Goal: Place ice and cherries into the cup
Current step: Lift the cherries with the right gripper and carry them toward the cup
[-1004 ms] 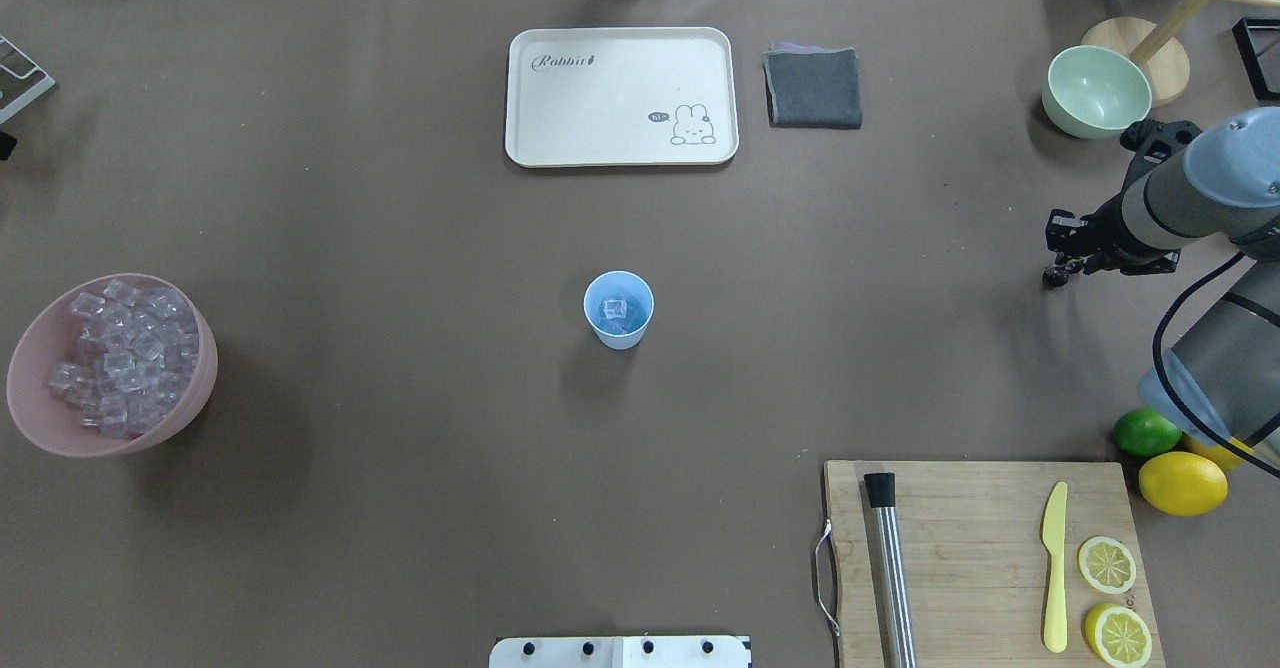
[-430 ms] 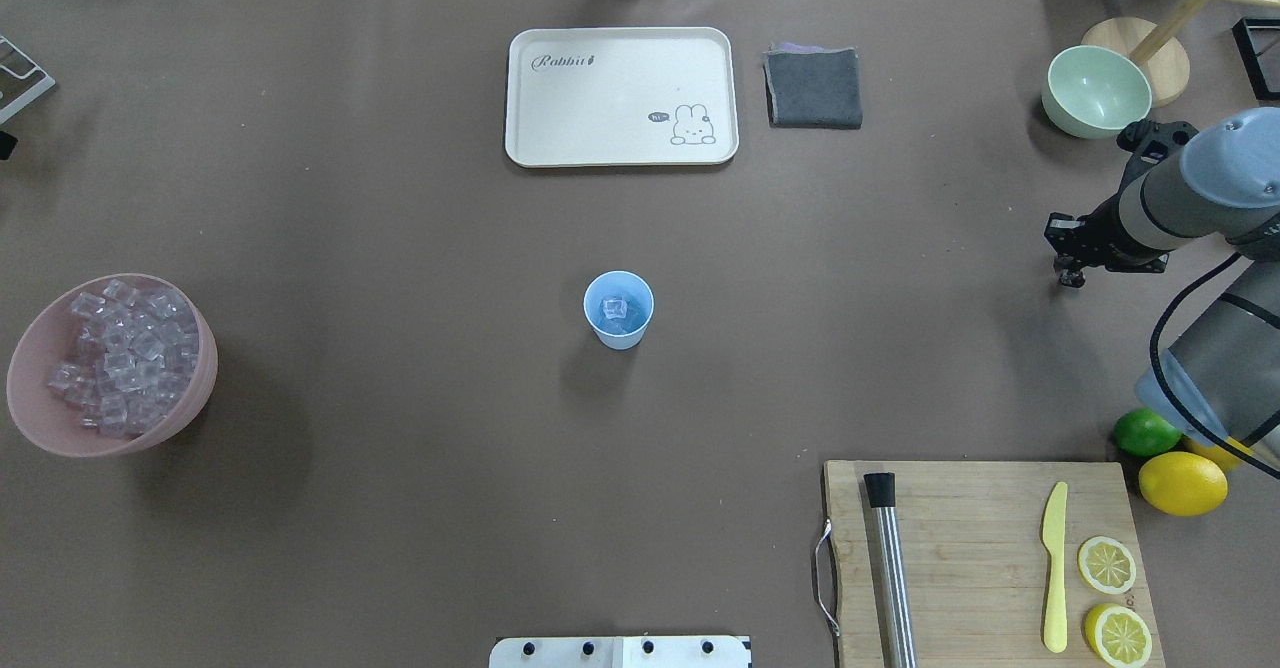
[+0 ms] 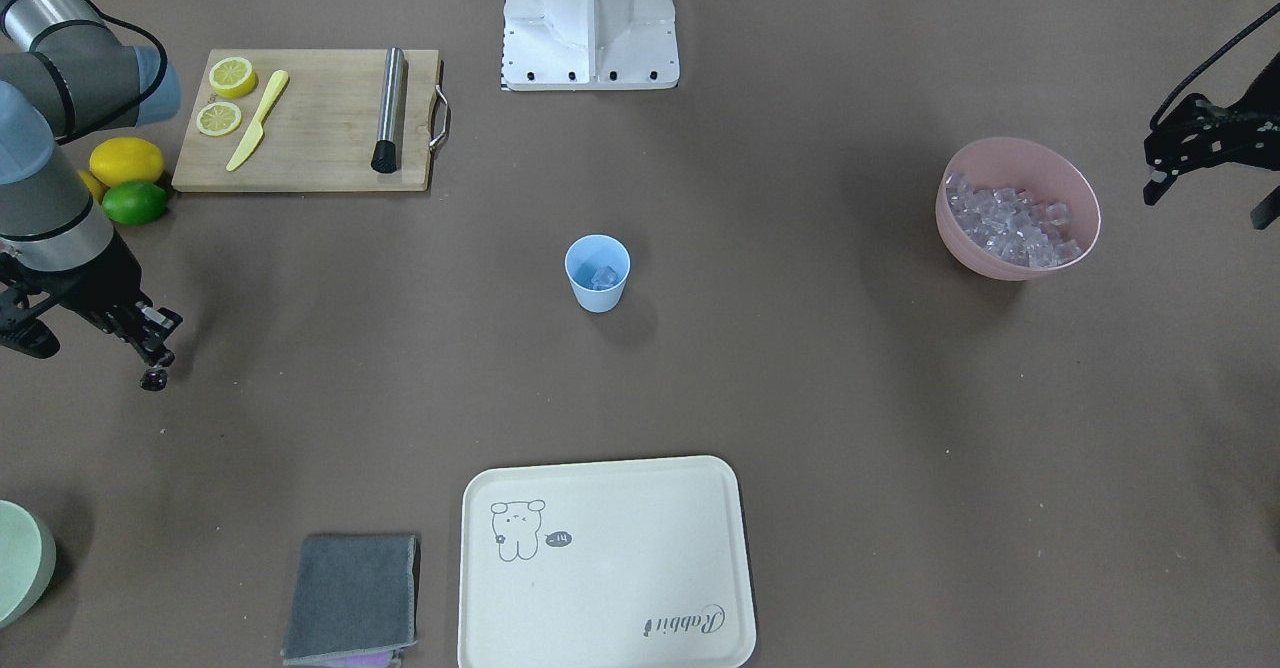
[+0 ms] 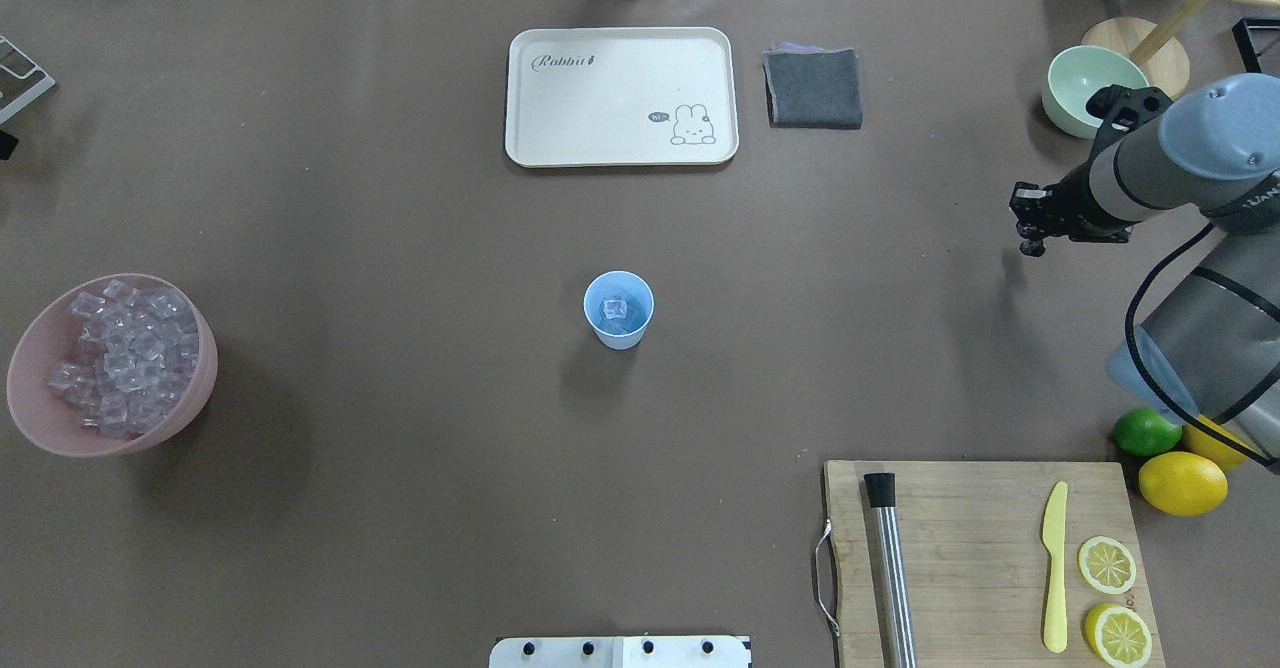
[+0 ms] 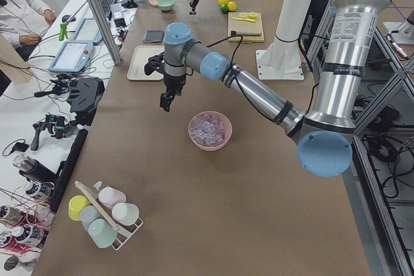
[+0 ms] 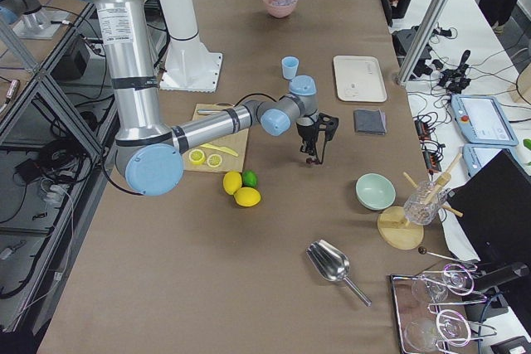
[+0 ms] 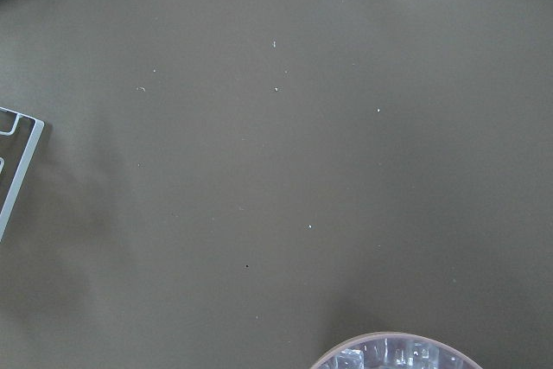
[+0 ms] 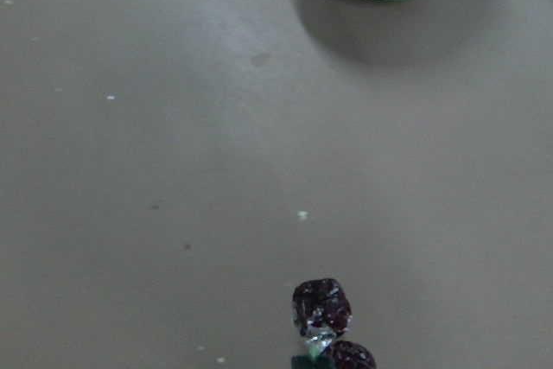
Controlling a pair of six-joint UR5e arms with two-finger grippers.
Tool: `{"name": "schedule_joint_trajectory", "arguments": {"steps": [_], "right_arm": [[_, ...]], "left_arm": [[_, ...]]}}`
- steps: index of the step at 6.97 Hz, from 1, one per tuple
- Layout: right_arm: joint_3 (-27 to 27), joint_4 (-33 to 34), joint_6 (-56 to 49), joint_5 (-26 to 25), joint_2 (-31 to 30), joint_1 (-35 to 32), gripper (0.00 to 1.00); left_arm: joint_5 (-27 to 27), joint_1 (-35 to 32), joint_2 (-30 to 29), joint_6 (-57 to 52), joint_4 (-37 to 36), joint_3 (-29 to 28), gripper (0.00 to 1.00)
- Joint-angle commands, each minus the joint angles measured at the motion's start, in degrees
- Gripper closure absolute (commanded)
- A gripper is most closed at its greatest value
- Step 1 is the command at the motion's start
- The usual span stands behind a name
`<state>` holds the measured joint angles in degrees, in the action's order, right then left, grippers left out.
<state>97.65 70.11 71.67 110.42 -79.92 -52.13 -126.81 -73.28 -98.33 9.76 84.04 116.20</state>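
Our right gripper, clenched on the cherries, hangs well apart from the cup, on its right side; we judge the carry must go leftward, over its rim.

The word "Rabbit" is printed in cursive in one corner of the cream tray at the far middle of the table. A small speech bubble reading "hi~" is drawn beside the rabbit figure in the opposite corner
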Motion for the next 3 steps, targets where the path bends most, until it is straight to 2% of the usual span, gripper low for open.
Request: {"name": "schedule_joint_trajectory", "arguments": {"steps": [1,3], "right_arm": [[1.2,2.6,0.0,0.0,6.3,1.3,1.00],[4.5,23.7,1.4,-0.1,18.9,4.6,1.00]], "left_arm": [[0.0,0.0,0.2,0.0,0.1,0.0,0.01],[0.0,0.0,0.2,-0.1,0.1,0.1,0.01]]}}
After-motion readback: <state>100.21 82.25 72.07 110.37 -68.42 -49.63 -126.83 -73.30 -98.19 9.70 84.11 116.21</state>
